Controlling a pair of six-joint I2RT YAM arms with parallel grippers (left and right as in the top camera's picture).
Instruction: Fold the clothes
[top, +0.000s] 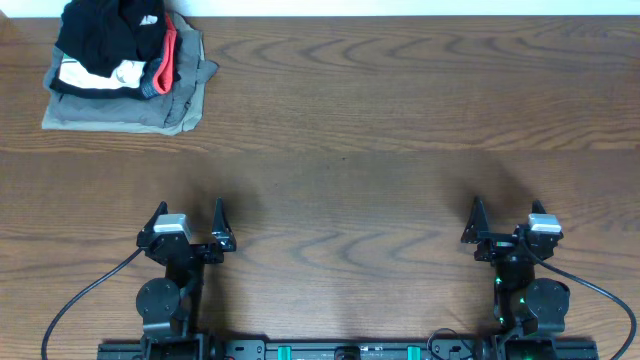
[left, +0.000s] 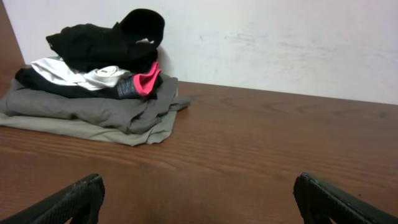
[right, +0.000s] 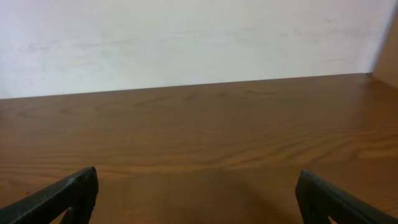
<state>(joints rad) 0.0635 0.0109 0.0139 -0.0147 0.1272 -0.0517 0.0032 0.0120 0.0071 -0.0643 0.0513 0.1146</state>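
Observation:
The black T-shirt (top: 105, 35) lies crumpled on top of a pile of clothes at the table's far left corner. It also shows in the left wrist view (left: 102, 43), with a small white mark on it. My left gripper (top: 190, 210) is open and empty near the front edge, far from the pile; its fingers frame bare wood in the left wrist view (left: 198, 186). My right gripper (top: 507, 208) is open and empty at the front right, over bare wood in the right wrist view (right: 198, 180).
Under the black T-shirt lie a white garment with dark print (top: 100, 75), a dark piece with a pink-red edge (top: 168, 55) and a grey-olive folded garment (top: 130, 108). A white wall (right: 186, 37) runs along the table's far edge.

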